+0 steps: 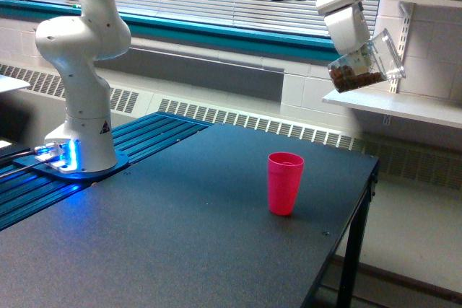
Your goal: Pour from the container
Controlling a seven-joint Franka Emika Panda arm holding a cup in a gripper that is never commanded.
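Observation:
My gripper [355,54] hangs high at the exterior view's upper right, shut on the container [369,64], a clear plastic cup. The cup is tilted, its wide rim pointing right and slightly up, and brown granular material lies in its lower part. A pink plastic cup [285,182] stands upright on the dark table, well below the container and to its left. Nothing is falling from the container.
The dark table [180,236] ends at its right edge near the pink cup. The arm's white base [81,142] stands at the left on a blue slatted plate. A white shelf [404,106] runs along the wall just behind and below the container.

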